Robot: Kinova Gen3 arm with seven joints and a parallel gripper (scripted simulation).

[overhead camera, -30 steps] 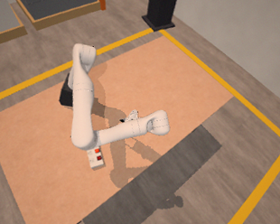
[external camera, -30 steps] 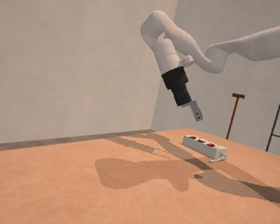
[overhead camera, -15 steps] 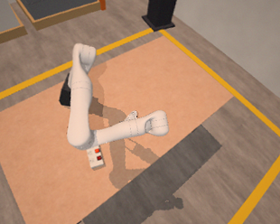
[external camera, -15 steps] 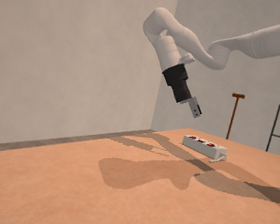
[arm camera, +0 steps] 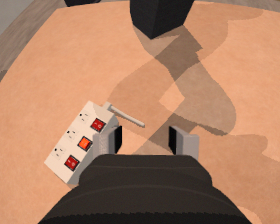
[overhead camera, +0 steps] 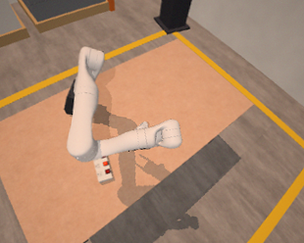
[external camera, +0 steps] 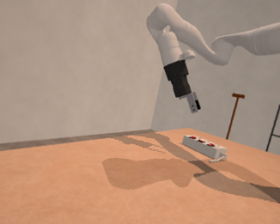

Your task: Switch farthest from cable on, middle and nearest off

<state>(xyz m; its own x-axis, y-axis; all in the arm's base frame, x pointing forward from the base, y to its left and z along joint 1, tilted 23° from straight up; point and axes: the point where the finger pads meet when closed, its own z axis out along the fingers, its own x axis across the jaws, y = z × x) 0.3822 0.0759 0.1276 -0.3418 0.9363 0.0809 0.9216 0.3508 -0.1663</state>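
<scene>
Strip first, on the left of my wrist view: the power strip (arm camera: 80, 141) lies flat on the table (arm camera: 56, 60), three red switches (arm camera: 84, 142) up, cable stub (arm camera: 126, 116) toward the far end; to its right my gripper (arm camera: 148, 128) hangs above it, fingers spread wide, nothing held; I judge a fast or off-centre press could skid the strip, or rock two switches together.

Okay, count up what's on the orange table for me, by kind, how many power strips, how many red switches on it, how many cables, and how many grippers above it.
Power strip: 1
Red switches on it: 3
Cable stub: 1
Gripper, open and empty, above the table: 1
Total: 6
</scene>
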